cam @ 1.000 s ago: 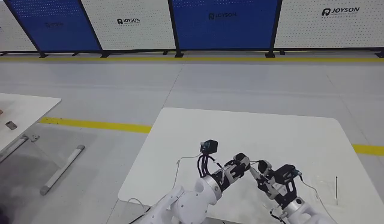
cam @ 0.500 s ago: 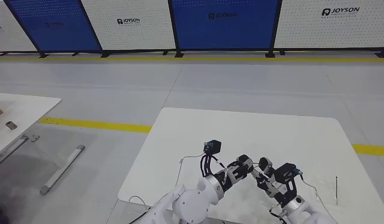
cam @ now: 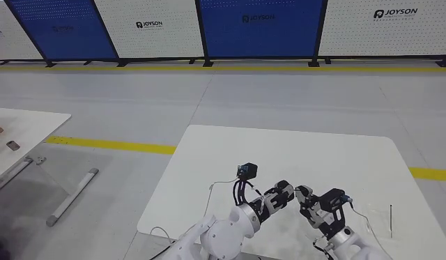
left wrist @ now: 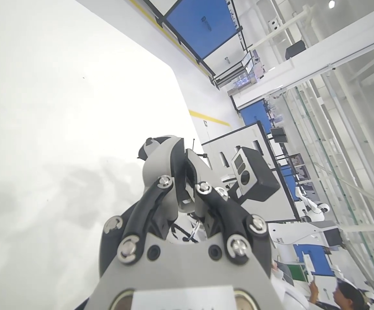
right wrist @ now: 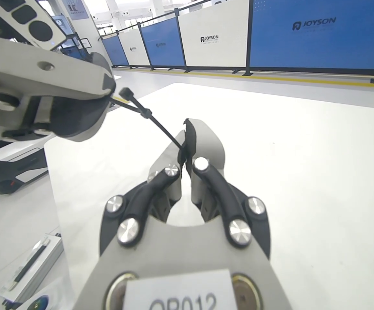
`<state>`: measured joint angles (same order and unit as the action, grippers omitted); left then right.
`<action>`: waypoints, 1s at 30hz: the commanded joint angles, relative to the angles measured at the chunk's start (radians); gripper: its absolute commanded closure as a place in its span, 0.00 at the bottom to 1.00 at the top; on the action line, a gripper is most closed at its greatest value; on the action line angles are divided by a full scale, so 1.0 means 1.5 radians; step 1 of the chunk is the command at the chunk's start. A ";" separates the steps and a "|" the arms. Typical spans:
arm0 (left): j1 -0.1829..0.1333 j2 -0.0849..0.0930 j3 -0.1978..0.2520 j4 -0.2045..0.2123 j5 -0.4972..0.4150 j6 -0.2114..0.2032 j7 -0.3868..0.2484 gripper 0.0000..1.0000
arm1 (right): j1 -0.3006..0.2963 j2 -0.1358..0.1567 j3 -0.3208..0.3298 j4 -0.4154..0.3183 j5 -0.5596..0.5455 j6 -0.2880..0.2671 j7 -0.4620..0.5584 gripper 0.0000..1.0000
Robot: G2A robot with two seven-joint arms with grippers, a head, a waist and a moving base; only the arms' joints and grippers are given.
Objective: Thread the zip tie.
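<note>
The black zip tie [right wrist: 156,123] is being pinched by its strap between the fully closed fingers of the right gripper [right wrist: 187,145]. It is being held in the air above the white table [cam: 279,155], close to the edge nearest the robot. Its long axis is being presented straight and slanted upward, with the head end pointed at the left gripper [left wrist: 184,162]. That gripper's fingers are being pressed together too, but whether the head end is being gripped there cannot be told.
</note>
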<state>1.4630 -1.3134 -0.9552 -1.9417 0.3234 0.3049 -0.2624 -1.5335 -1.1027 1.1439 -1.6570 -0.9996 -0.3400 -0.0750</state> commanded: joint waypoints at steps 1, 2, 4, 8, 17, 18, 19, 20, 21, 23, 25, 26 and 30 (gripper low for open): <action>0.000 0.000 0.001 -0.001 0.000 -0.003 0.000 1.00 | 0.000 0.000 0.000 0.000 -0.001 0.000 0.000 1.00; 0.001 0.001 0.001 -0.001 0.000 -0.006 0.001 1.00 | 0.000 -0.001 0.001 0.000 -0.001 0.000 0.000 1.00; 0.003 0.001 0.001 -0.006 0.000 -0.021 0.006 1.00 | 0.000 -0.001 0.001 -0.001 -0.004 0.000 0.001 1.00; 0.014 0.004 -0.002 -0.013 -0.003 -0.056 0.009 1.00 | 0.001 -0.002 -0.001 0.000 -0.010 0.000 0.004 1.00; 0.027 0.009 -0.009 -0.021 -0.005 -0.077 0.013 1.00 | 0.004 -0.006 -0.004 0.002 -0.015 0.000 0.010 1.00; 0.028 0.010 -0.009 -0.022 -0.005 -0.078 0.013 1.00 | 0.004 -0.006 -0.003 0.002 -0.015 0.000 0.010 1.00; 0.028 0.010 -0.009 -0.023 -0.005 -0.080 0.013 1.00 | 0.004 -0.006 -0.003 0.002 -0.016 0.000 0.010 1.00; 0.029 0.010 -0.009 -0.024 -0.005 -0.082 0.014 1.00 | 0.004 -0.006 -0.003 0.002 -0.017 0.000 0.010 1.00; 0.029 0.011 -0.009 -0.025 -0.005 -0.084 0.014 1.00 | 0.004 -0.006 -0.002 0.002 -0.018 0.000 0.011 1.00; 0.031 0.011 -0.009 -0.027 -0.006 -0.088 0.016 1.00 | 0.003 -0.007 -0.002 0.001 -0.022 0.000 0.010 1.00; 0.032 0.012 -0.009 -0.028 -0.007 -0.092 0.018 1.00 | 0.002 -0.007 -0.002 0.002 -0.025 0.000 0.010 1.00; 0.033 0.012 -0.010 -0.029 -0.009 -0.095 0.019 1.00 | 0.002 -0.008 -0.003 0.002 -0.028 0.000 0.010 1.00; 0.040 0.014 -0.014 -0.034 -0.016 -0.111 0.028 1.00 | 0.003 -0.008 -0.003 0.003 -0.035 0.000 0.013 1.00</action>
<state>1.5197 -1.2931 -0.9753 -1.9905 0.3006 0.1436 -0.2232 -1.5299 -1.1151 1.1391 -1.6521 -1.0503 -0.3400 -0.0566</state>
